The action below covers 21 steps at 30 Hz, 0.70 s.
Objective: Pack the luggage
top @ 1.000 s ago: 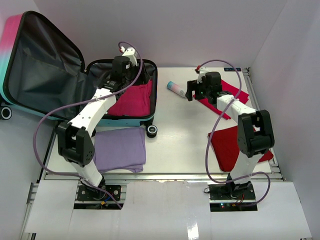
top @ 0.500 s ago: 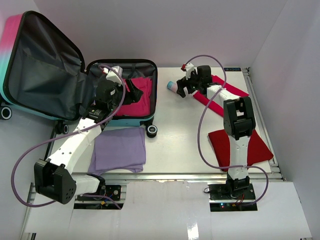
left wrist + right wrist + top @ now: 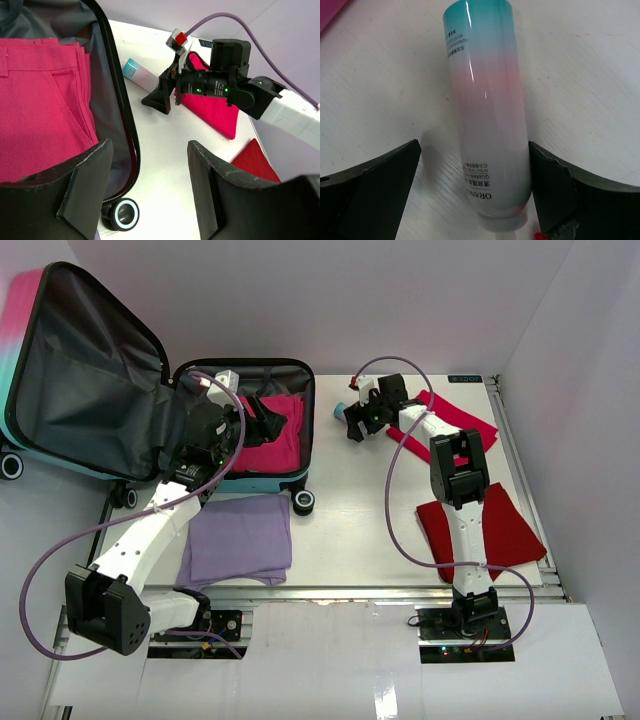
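A white surface [image 3: 370, 510] boxed in by pale walls carries the whole job. The luggage [image 3: 85, 360] sits at its far left corner, the pink-to-teal lid propped upright against the wall so that the dark-lined base lies open to the arms. Folded pink trousers [image 3: 40, 100] already lie flat in that base, toward its right-hand rim, leaving bare lining beside them for more. The left fingers [image 3: 85, 185] hover over the inside of the case, spread wide with nothing between them, above the trousers. Just right of the luggage a small tube [image 3: 487, 115], fading from teal through pink to white, lies on its side on the surface. The right fingers [image 3: 370, 185] are lowered on either side of it, parted, one close against its flank and the other a little way off, so they straddle the tube without gripping it. Set across its narrow body like this, they look placed to pinch it once they close. A folded lilac cloth [image 3: 240, 535] lies just in front of the luggage on the left arm's side. A red cloth [image 3: 480, 525] and a crimson one [image 3: 460, 418] lie on the right arm's side, probably so that each arm can take what is nearest.
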Motion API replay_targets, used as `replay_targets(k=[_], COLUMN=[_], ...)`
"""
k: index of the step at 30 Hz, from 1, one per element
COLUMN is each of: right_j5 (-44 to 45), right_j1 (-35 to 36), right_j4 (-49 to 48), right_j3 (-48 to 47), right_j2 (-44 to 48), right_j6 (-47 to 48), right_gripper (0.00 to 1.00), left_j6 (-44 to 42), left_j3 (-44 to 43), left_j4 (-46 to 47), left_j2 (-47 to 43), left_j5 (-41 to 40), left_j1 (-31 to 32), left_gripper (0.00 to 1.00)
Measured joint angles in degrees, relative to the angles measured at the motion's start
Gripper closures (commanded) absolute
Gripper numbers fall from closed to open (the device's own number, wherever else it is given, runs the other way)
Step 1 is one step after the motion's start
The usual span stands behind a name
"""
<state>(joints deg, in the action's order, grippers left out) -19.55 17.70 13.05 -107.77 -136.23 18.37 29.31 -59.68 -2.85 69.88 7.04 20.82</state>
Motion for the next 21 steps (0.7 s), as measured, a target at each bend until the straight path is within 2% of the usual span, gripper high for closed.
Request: replay_targets(k=[1, 5, 7, 9, 10, 15, 21], right_j5=[0.2, 1.22, 1.82, 2.27, 2.55, 3.93, 4.91], right_j1=[0.11, 0.63, 0.87, 1.13, 1.24, 1.67, 2.02], right_j4=[0.66, 2.63, 3.08, 3.12, 2.84, -0.74, -4.12], right_j3=[-0.43, -1.21, -1.22, -1.19, -0.93, 7.21, 23.81], right_j2=[-0.08, -0.12, -0.12, -0.11, 0.02, 4.81, 19.28], right_j6=[-0.34, -1.92, -2.7, -3.29, -3.4, -5.38, -11.57], right_gripper=[0.19, 0.55, 0.68, 0.88, 0.92, 0.92, 0.92], left_j6=[0.18, 0.72, 0.86, 0.98, 1.06, 1.48, 4.26], left_j3=[0.3, 1.4, 1.7, 1.89, 1.91, 1.88, 1.88], left_j4=[0.32, 0.83, 1.28, 1.89, 2.12, 3.47, 5.75], left_j2=[-0.03, 0.01, 0.03, 0.03, 0.03, 0.28, 3.2], left_j5=[0.07, 0.51, 0.8, 1.12, 1.31, 3.44, 7.7], left_j1=[0.0, 0.0, 0.0, 0.0, 0.0, 0.0, -0.02], left_gripper=[0.29, 0.3, 0.3, 0.3, 0.3, 0.29, 0.24])
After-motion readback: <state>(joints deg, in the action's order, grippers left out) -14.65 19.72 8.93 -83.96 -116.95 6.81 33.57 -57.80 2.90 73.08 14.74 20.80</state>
